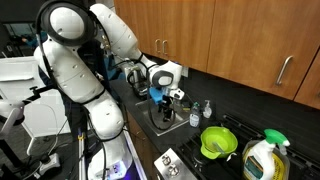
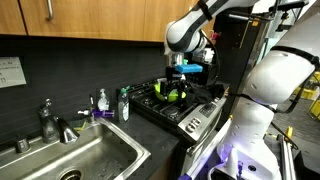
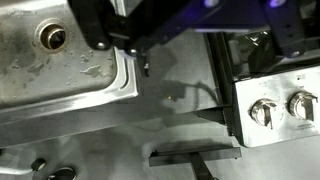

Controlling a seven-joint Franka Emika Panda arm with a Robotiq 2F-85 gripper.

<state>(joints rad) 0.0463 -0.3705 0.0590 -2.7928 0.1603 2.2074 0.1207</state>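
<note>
Tool (image 1: pixel 165 98): released, jaws fully apart, nothing btwn them. Pos.: hangs above table strip (image 3: pixel 175 110) btwn sink (image 3: pixel 120 85) and stove (image 3: pixel 235 105), pointing down, no contact w/ any item.

Wrist view: drain (image 3: pixel 52 37) at top left, two stove knobs (image 3: pixel 262 112) at right, dark fingers (image 3: pixel 95 30) entering from top.

In an exterior view: green bowl (image 1: pixel 218 142) on stove, well apart from tool, w/ detergent jug (image 1: pixel 262 160) just beside it.

In an exterior view: faucet (image 2: pixel 50 122) at sink rear. Two soap bottles (image 2: pixel 102 100) upright on table near wall, btwn sink and stove.
</note>
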